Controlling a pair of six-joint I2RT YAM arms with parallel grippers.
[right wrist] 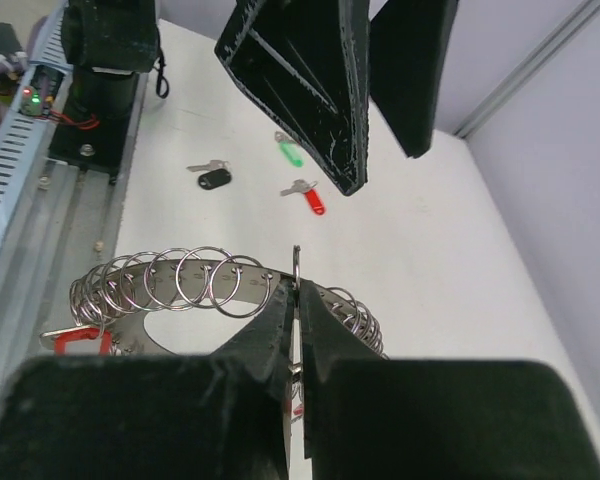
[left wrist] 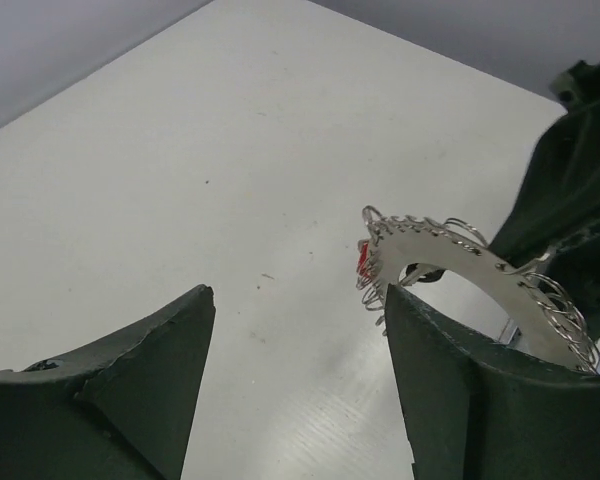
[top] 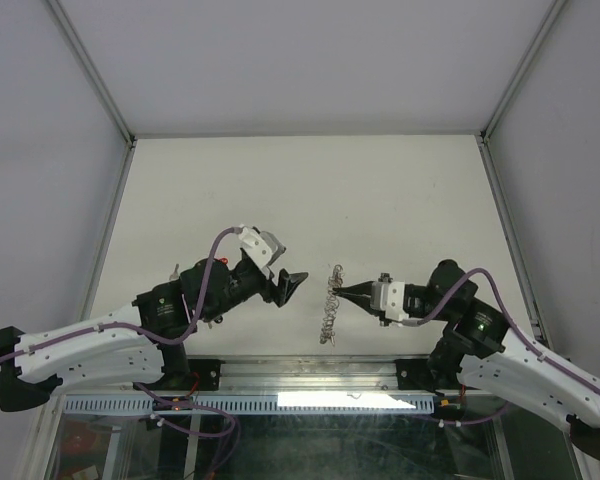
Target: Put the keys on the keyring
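**Evidently the ring is held, and no key is in hand yet**

Standing by the table, I see the right gripper with its jaws pressed together on one of the small split rings that fringe the keyring. The flat grey plate hangs off those jaw tips and spreads out to one side beneath them. From above it shows nearly edge-on. Its lower edge hangs clear of the table. A red tag dangles from the fringe at the end farthest from the pinch.

Facing it, the left gripper has its jaws spread wide with nothing between them. In its own camera the keyring sits just past the tip of one jaw, outside the gap.

Three loose keys lie on the table beyond the right jaw tips and past the left jaws. They are a black key, a green key and a red key, each apart from the others.

To my eye the ring is being presented and the fetching of a key has not begun. I'd say the next move falls to the left jaws. They need to turn away from the ring, come down over one key and close on it so that its hole stays clear. The keys are small and lie flat, so the jaws could easily slide off one. The right jaws must meanwhile keep the pinched ring from twisting.
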